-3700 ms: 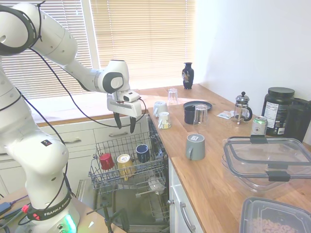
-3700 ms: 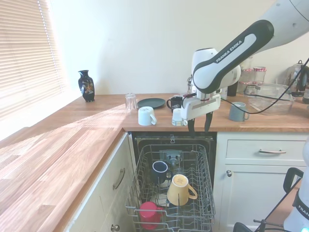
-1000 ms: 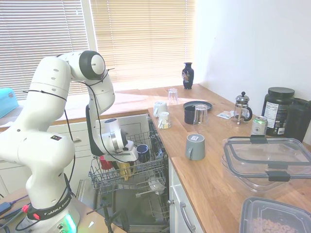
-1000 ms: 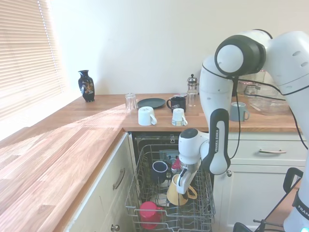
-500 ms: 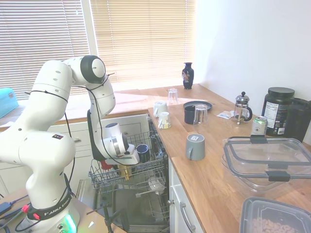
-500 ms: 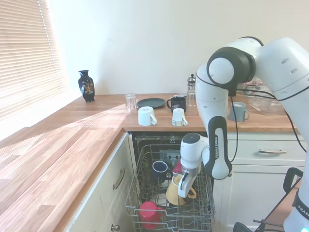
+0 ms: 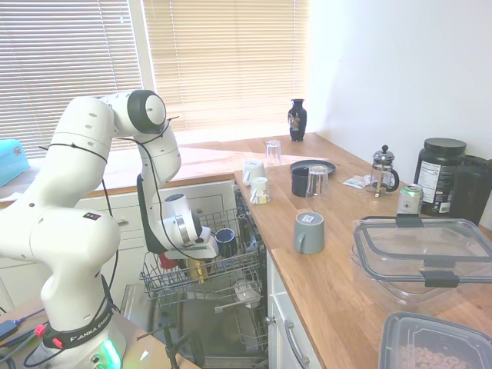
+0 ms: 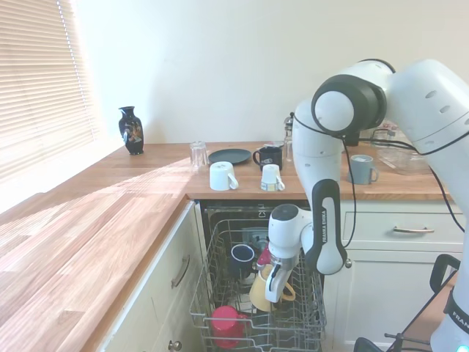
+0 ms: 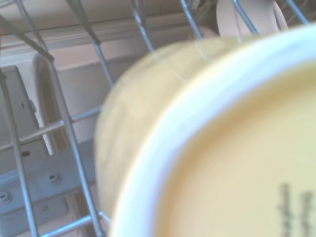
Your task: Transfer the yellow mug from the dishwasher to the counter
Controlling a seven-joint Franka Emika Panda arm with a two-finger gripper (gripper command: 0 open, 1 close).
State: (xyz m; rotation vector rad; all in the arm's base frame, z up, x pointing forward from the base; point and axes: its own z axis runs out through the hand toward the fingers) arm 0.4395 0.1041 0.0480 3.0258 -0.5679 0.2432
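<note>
The counter (image 8: 110, 213) runs long above the open dishwasher (image 8: 258, 308). The arm folds down into the rack, gripper (image 8: 272, 287) pressed against the upside-down yellow mug (image 8: 261, 290); I can't tell if the fingers grip. The mug's pale base fills the wrist view.
</note>
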